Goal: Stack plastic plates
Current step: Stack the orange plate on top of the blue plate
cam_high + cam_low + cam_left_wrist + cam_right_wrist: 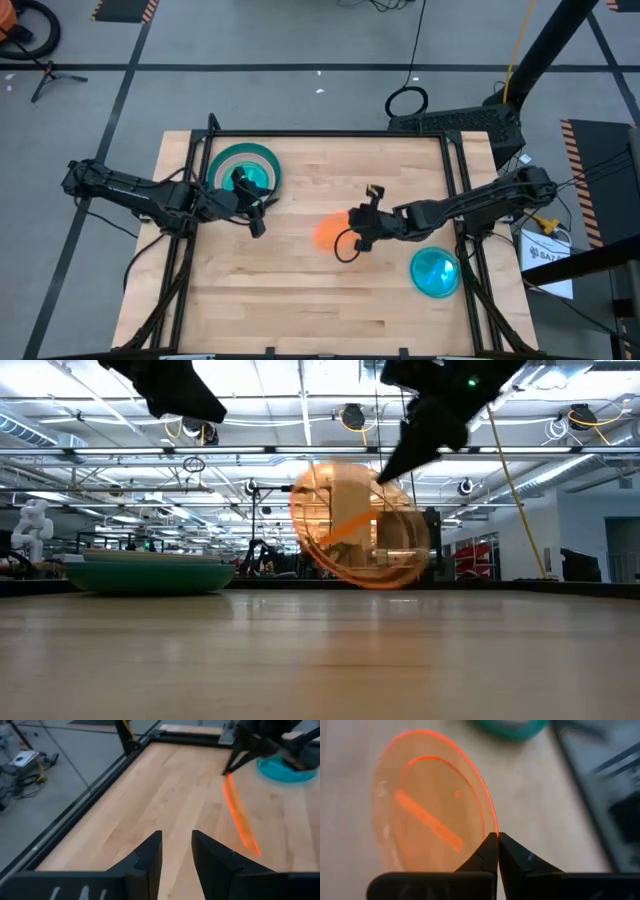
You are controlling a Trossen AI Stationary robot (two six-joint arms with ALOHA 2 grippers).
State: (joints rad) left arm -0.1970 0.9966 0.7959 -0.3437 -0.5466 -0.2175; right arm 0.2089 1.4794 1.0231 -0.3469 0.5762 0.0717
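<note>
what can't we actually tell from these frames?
- Plate count in the green stack: high view, the left gripper hangs over it; low view shows only its edge.
- What lies under the blue plate: too small in the high view.
- Whether the tilted orange plate, pinched at its rim by the right gripper, touches the table: its lower edge sits against background clutter.

Orange translucent plate (328, 232); green and teal stack (245, 166); blue plates (436, 272); pale wood table (300, 300); dark arms.
</note>
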